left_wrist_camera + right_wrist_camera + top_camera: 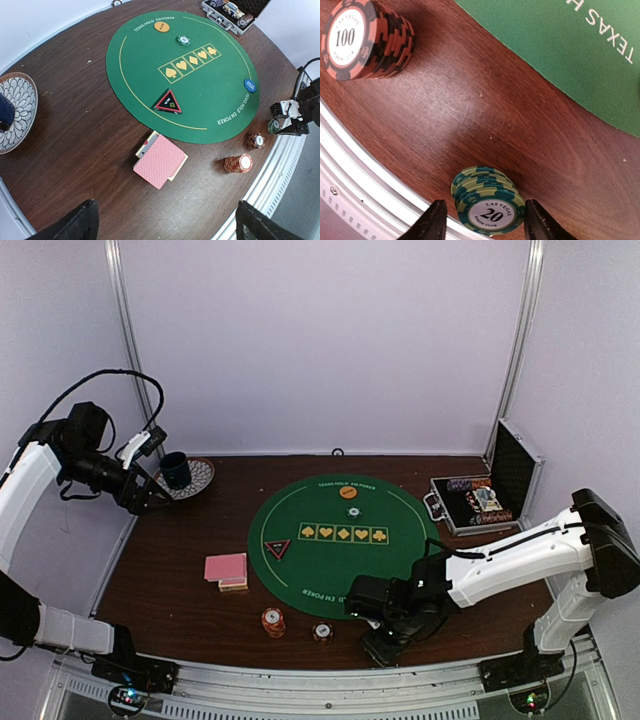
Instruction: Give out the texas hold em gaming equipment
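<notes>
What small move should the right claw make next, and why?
Probably close the right claw around the green chip stack. The green chip stack already rests on the wood near the orange chip stack, along the table's near edge. A sliver of gap shows beside one finger, so it looks loose, not clamped. Closing gently should avoid toppling the leaning chips.

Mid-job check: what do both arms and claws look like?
The left arm and right arm have white links with black joints. A black cable loops above the left arm; another runs along the right. The left claw and right claw have black fingers.
</notes>
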Tool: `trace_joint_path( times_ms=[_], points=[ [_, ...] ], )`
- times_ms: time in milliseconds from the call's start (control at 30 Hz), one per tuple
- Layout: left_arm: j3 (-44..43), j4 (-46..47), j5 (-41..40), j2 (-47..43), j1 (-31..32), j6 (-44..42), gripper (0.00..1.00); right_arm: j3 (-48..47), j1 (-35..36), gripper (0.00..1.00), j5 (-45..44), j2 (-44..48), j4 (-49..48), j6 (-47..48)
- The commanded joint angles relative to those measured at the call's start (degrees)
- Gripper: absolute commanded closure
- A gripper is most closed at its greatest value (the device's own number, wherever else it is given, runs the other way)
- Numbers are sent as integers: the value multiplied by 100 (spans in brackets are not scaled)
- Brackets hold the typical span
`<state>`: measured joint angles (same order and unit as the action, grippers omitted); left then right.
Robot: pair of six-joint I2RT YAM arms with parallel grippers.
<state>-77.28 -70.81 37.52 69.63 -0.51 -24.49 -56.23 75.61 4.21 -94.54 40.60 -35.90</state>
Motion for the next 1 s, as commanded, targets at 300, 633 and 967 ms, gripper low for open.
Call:
trace_joint_path(
  times_ms=[300, 633, 967],
  points=[
    [-68, 43, 89, -122, 34, -21, 2, -92, 47, 57, -183, 13, 89, 13],
    [-86, 41, 54, -170, 31, -28, 2, -426, 110, 71, -451, 31, 411, 186],
    [-112, 46, 107, -162, 34, -2, 2, -1402, 12, 72, -820, 92, 857, 544]
  ],
)
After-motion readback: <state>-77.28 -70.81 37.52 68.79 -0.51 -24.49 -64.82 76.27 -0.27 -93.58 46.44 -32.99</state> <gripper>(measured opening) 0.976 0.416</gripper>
